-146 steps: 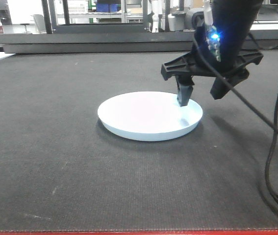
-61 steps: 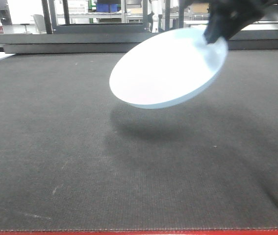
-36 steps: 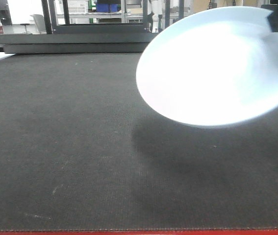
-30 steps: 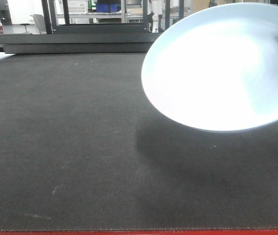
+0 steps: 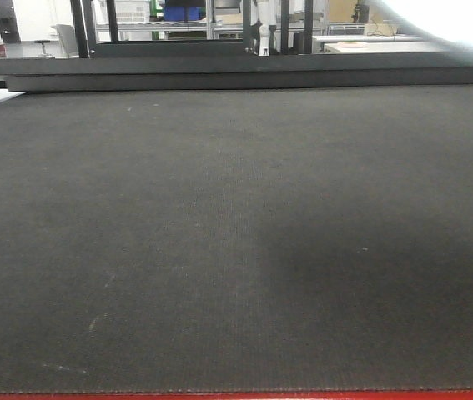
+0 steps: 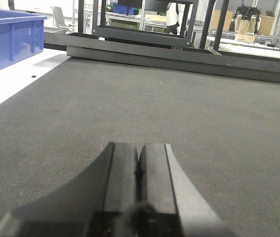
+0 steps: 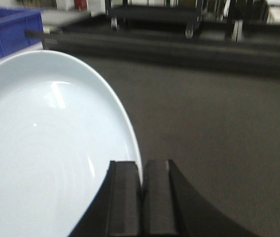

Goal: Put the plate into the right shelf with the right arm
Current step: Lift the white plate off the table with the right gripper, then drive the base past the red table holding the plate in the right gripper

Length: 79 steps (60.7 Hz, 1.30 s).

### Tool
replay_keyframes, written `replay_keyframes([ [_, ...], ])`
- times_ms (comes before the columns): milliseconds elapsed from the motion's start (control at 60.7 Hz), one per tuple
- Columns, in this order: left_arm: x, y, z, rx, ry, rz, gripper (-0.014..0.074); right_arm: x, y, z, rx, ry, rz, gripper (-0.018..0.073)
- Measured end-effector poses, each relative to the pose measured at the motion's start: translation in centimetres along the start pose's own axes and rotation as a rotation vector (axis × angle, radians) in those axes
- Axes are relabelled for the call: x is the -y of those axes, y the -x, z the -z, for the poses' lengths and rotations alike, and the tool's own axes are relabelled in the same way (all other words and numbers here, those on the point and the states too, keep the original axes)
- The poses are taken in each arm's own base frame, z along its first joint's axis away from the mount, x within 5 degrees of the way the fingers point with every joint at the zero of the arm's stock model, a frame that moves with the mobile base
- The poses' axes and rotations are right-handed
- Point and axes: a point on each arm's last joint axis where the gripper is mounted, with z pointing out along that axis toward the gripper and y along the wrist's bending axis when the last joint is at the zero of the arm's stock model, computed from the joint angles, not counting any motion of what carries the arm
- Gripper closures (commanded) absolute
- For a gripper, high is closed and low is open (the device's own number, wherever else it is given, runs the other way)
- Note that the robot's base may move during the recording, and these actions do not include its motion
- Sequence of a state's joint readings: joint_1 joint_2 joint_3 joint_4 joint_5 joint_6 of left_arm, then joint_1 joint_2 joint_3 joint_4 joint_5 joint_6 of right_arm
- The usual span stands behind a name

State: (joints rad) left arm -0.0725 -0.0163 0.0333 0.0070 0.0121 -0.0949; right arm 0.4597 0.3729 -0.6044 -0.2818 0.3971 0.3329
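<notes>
front view: plate [image 5: 461, 17] is a white blur in the top right corner, clear of the mat [image 5: 178, 250].
left wrist: left gripper [image 6: 140, 168] pressed together on nothing, low over the mat. Idle, since this is the right arm's job.
right wrist: right gripper [image 7: 140, 195] pinches the plate rim, dish spreading left of its fingers. An edge grip should suit a flat slide-in.
right shelf: can't pick it out.

White plate [image 7: 46, 148] aloft, rim pinched in right tool [image 7: 141, 170].
</notes>
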Motion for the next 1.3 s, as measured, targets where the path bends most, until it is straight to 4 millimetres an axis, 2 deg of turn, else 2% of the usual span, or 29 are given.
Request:
replay_keyframes([
  [231,0.0,0.0,0.0,0.000,0.000,0.000,0.0643,0.0,1.0,2.0,0.143,0.026,-0.005,0.0505],
  [1302,0.0,0.0,0.0,0.000,0.000,0.000,0.0643,0.0,1.1,2.0,0.160,0.030,-0.001,0.0505],
])
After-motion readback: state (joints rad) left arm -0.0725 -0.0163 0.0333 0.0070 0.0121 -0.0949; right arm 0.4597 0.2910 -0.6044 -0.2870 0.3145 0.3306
